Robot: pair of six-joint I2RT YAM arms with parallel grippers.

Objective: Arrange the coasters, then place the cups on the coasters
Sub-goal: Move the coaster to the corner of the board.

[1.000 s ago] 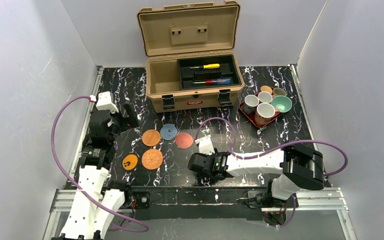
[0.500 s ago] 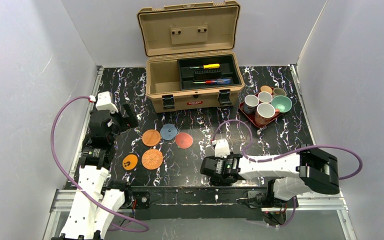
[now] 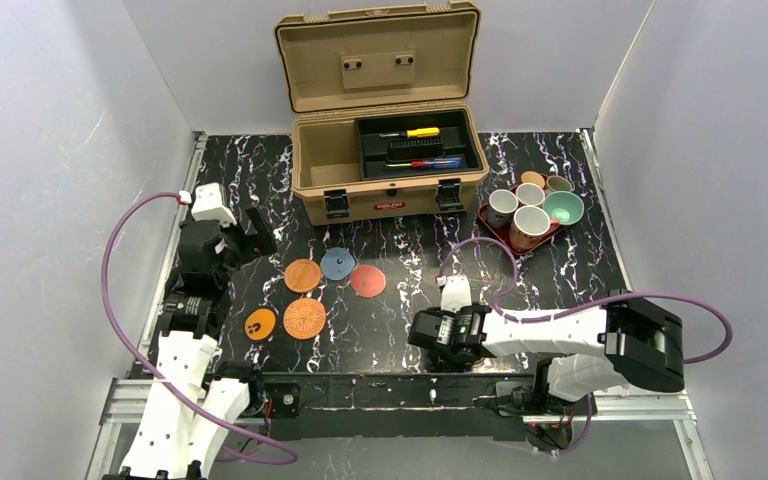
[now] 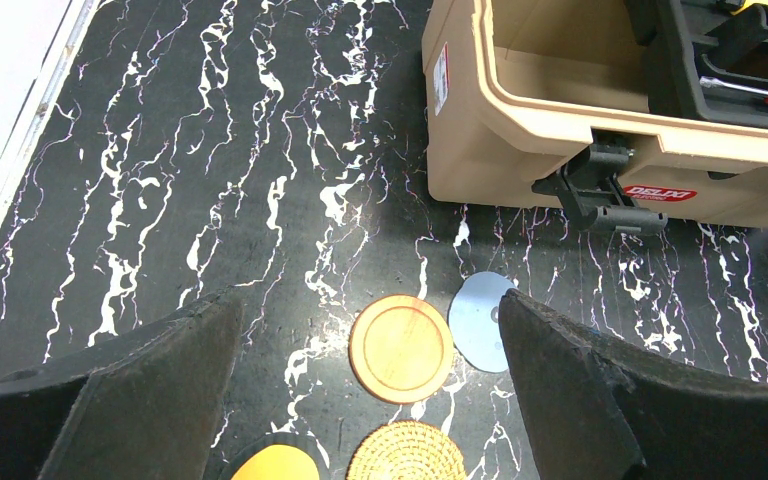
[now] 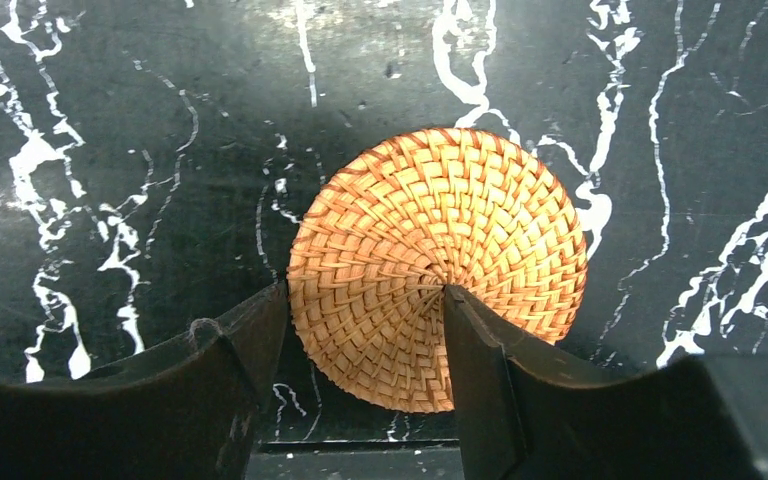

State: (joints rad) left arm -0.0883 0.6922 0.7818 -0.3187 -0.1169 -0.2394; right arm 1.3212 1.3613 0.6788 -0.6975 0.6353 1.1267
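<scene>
On the tray (image 3: 500, 240) far right the cups (image 3: 530, 222) sit bunched, as the coasters aren't laid out yet. Five coasters (image 3: 304, 318) cluster left of centre, under the wide-open left gripper (image 4: 368, 305). The right gripper (image 5: 367, 295), jaws half apart, is low over the woven coaster (image 5: 460, 230) near the front edge, probably to shift it.

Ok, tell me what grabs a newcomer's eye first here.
The open tan toolbox stands at the back centre, tools inside. Cups crowd a red tray at back right, five coasters lie left of centre, and a woven coaster shows between the fingers of the right gripper near the front edge.
</scene>
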